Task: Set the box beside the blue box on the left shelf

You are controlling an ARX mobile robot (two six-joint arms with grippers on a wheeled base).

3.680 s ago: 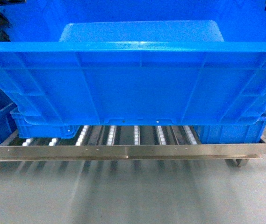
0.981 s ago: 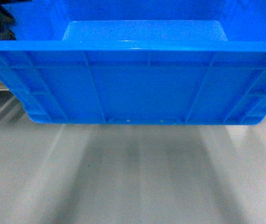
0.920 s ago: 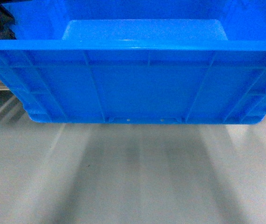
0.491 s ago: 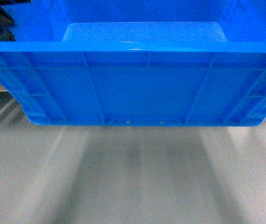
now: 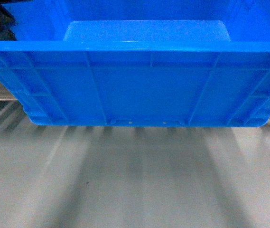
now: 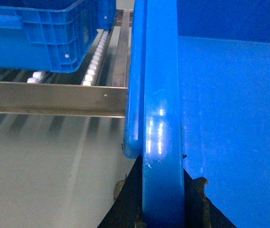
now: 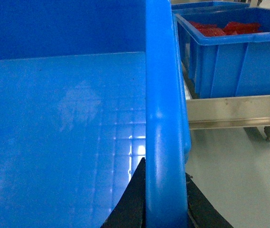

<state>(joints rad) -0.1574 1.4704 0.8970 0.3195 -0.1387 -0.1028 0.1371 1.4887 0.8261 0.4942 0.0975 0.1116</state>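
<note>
Left claw (image 6: 161,216) clamps box (image 5: 139,90) rim, right claw (image 7: 163,204) likewise; grey floor (image 5: 135,180) at 6 o'clock, left shelf (image 6: 54,97) at 10 o'clock.

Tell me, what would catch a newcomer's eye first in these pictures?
The big bright blue box fills nearly the whole head view, held up off the grey floor. Each wrist view shows a dark gripper clamped on its thick rim: the left gripper and the right gripper. Beyond it stands the left shelf with white rollers, bearing another blue crate; the right wrist view shows a crate of red parts.
</note>
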